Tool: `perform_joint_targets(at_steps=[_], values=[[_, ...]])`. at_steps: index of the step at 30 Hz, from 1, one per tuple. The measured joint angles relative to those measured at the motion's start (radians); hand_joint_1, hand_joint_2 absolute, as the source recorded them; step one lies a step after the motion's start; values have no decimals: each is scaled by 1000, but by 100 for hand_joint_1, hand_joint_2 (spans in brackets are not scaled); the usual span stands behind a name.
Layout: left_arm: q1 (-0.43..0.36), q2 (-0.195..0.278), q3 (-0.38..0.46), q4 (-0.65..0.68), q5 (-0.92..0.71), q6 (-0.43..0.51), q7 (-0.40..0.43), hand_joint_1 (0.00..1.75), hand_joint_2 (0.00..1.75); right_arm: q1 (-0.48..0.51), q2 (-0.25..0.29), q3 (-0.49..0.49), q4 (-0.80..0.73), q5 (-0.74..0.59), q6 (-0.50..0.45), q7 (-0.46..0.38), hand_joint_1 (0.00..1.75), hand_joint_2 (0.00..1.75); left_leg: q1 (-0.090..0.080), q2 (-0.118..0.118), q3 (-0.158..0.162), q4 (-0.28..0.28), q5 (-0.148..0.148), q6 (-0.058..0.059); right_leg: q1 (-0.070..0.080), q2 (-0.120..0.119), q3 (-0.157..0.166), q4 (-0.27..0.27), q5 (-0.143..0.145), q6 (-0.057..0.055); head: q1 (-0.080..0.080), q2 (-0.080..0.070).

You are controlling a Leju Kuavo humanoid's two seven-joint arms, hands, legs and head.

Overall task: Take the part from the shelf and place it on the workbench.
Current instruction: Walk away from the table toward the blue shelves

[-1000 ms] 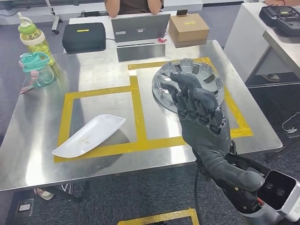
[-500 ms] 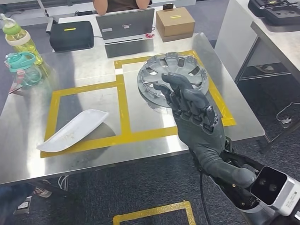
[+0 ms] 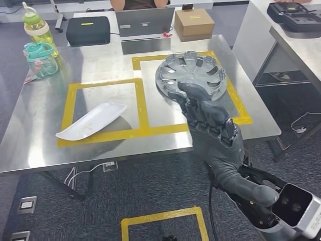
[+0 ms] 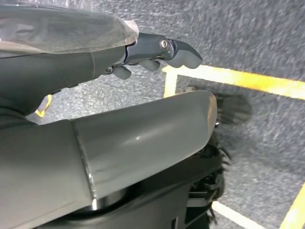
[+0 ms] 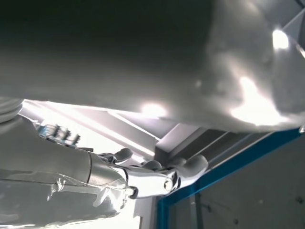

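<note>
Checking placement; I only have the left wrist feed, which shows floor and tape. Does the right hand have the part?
Observer: No. In the head view the right hand is open and empty in front of the round grey part.
Operator: On the workbench?
Observer: Yes, it is on the workbench, in the right yellow-taped box.
Operator: Anything in the way?
Observer: A white curved panel lies in the left taped box, apart from the part.
</note>
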Motion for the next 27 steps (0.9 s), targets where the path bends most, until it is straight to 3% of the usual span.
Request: perform_joint_targets(at_steps=[1, 3, 5, 6, 8, 9, 11, 13, 14, 15, 16, 18, 20, 22, 25, 27], values=[[0, 0, 0, 0, -1, -1, 0, 0, 0, 1, 0, 0, -1, 4, 0, 1, 0, 0, 0, 0, -10, 2, 8, -3, 0, 0, 36, -29, 26, 0, 4, 0], [0, 0, 0, 0, -5, -4, 0, 0, 0, 0, -1, -2, -6, 12, -1, 4, 0, 0, -1, 0, -26, 7, 19, -10, 1, 0, 145, -176, 72, -4, 12, 0], [-4, -1, 0, 0, -9, -6, 1, 0, 0, 0, -1, -4, -15, 18, -4, 9, 0, 0, -5, -1, -36, 14, 31, -20, 5, 1, 230, -306, 72, -12, 15, 0], [-6, -1, 0, 0, -11, -6, 1, 0, 0, 1, -1, -5, -18, 20, -5, 10, 0, 0, -6, -1, -41, 16, 38, -26, 7, 1, 244, -334, 65, -16, 15, 0], [-8, -1, 0, 0, -13, -6, 2, 0, 0, 3, -1, -7, -22, 21, -6, 13, 0, 0, -6, -2, -51, 19, 46, -37, 5, -1, 238, -344, 72, -29, 11, 0], [-9, 0, 0, 0, -14, -6, 2, 0, 0, 4, -1, -7, -23, 22, -6, 14, 0, 0, -6, -3, -60, 32, 34, -43, 2, -2, 230, -346, 79, -38, 8, 0], [-10, 0, 0, 0, -14, -6, 3, 0, 0, 4, -3, -8, -24, 22, -7, 15, 0, 0, -3, -7, -97, 119, -44, -52, -4, -6, 210, -348, 97, -56, -4, 0], [-10, -1, 0, 0, -14, -6, 3, 0, 0, 4, -3, -8, -25, 23, -8, 16, 0, 0, 2, -7, -142, 258, -134, -59, -2, -6, 184, -346, 115, -64, -16, 0], [-10, -1, 0, 0, -14, -6, 3, 0, 0, 4, -3, -8, -25, 23, -8, 16, 0, 0, 3, -7, -152, 307, -151, -61, -1, -6, 171, -345, 123, -63, -19, 0], [-10, -1, 0, 0, -14, -6, 3, 0, 0, 4, -3, -8, -25, 23, -8, 17, 0, 0, 4, -7, -146, 325, -143, -62, -1, -6, 159, -342, 130, -63, -20, 0], [-10, 0, 0, 0, -14, -6, 3, 0, 0, 4, -3, -8, -25, 23, -8, 17, 0, 0, 5, -7, -122, 306, -118, -62, -1, -6, 146, -338, 137, -61, -22, 0], [-11, 0, 0, 0, -12, -6, 3, 0, 0, 4, -3, -8, -25, 24, -9, 17, 0, 0, 5, -8, -32, 180, -63, -56, 0, -5, 125, -327, 146, -55, -23, 0], [-13, 0, 0, 0, -11, -6, 3, 0, 0, 3, -3, -8, -26, 26, -9, 17, 0, 0, 1, -9, 46, 58, -52, -50, 3, -5, 112, -318, 151, -49, -24, 0], [-14, 0, 0, 0, -10, -5, 3, 0, 0, 3, -3, -8, -26, 26, -9, 18, 0, 0, -2, -10, 68, 22, -58, -48, 6, -5, 107, -315, 152, -47, -25, 0], [-14, 0, 0, 0, -10, -5, 3, 0, 0, 3, -3, -8, -26, 26, -9, 18, 0, 0, -2, -10, 69, 17, -59, -47, 5, -5, 107, -315, 154, -45, -23, 0], [-14, 0, 0, 0, -10, -5, 3, 0, 0, 3, -3, -8, -27, 26, -9, 18, 0, 0, -3, -11, 67, 12, -59, -43, 4, -6, 107, -316, 162, -37, -20, 0]])
